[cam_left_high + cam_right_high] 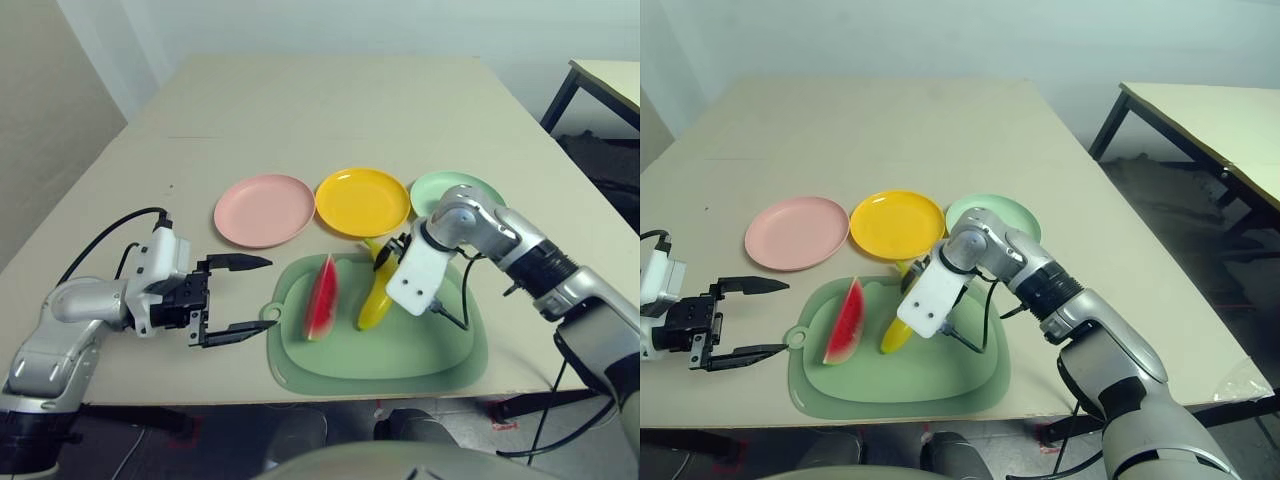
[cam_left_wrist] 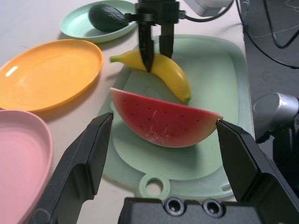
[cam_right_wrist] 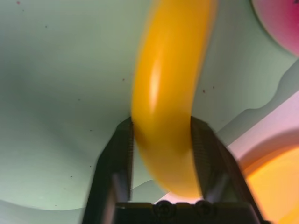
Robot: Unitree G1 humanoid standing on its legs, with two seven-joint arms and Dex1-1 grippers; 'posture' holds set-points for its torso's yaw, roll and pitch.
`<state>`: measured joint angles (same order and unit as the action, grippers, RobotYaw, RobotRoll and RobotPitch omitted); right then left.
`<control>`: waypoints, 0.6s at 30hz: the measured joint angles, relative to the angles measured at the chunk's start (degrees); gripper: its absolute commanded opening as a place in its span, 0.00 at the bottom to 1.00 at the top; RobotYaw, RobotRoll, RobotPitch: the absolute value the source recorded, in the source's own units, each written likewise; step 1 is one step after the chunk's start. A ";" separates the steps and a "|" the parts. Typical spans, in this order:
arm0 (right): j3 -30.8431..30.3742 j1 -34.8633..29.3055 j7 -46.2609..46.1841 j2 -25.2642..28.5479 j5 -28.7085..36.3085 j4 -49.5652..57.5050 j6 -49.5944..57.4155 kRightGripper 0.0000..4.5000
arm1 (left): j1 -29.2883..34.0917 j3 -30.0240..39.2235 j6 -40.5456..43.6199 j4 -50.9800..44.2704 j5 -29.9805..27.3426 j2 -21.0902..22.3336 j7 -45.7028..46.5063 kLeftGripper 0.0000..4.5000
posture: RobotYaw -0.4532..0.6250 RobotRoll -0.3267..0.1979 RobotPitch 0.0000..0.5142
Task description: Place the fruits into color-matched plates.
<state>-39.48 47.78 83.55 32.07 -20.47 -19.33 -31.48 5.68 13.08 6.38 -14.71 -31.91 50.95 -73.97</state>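
Your right gripper points down onto the banana, and its two fingers sit closed against the fruit's sides, one on each flank, so it has the banana in its grasp. The banana lies on the green mat, roughly at the mat's centre, its tip reaching toward 12 o'clock, where the yellow plate sits. The banana is not clear of the mat but resting on it. Your left gripper hangs off the mat's 9 o'clock edge, just beside the ring tab, with its fingers spread wide and nothing between them; they frame the watermelon without touching it. The watermelon stands on its rind on the mat, at 9 o'clock from the banana and near it. Beyond the mat the three plates run in a row: the pink plate at 11 o'clock from the mat, the yellow plate at 12 and the green plate at 1. The avocado lies in the green plate. The pink and yellow plates hold nothing.
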 measured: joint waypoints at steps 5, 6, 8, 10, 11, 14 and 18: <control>0.04 -0.60 1.38 1.24 1.15 1.21 1.27 0.37 | -0.29 0.02 0.00 0.05 0.02 0.00 -0.14 1.00 | 0.59 0.62 0.00; 0.04 -0.61 2.04 1.60 1.79 1.34 1.75 0.37 | -0.36 0.01 0.00 0.08 0.03 0.00 -0.15 1.00 | 0.59 0.62 0.00; 0.35 -0.47 3.41 2.07 2.92 1.36 3.37 0.37 | -0.48 0.01 0.09 0.14 0.08 0.00 0.00 1.00 | 0.59 0.62 0.00; 1.01 1.60 3.72 1.31 4.13 0.44 5.80 0.37 | -0.61 0.04 0.89 0.22 0.24 0.00 0.95 1.00 | 0.59 0.62 0.00; 1.74 3.12 3.39 0.46 4.39 -0.31 6.68 0.37 | -0.70 0.07 1.29 0.25 0.30 0.00 1.46 1.00 | 0.60 0.62 0.00; 5.21 11.49 -1.01 -3.63 4.61 -4.98 9.38 0.37 | -1.13 0.22 2.87 0.52 0.35 -0.01 3.58 1.00 | 0.60 0.62 0.00; 7.26 17.80 -8.28 -8.09 3.35 -14.33 10.95 0.37 | -1.89 0.34 4.53 1.14 0.60 -0.03 5.99 1.00 | 0.59 0.62 0.00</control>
<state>-32.22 65.58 75.27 23.98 -17.12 -33.66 -20.53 3.79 13.42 10.91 -13.57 -31.31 50.92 -67.98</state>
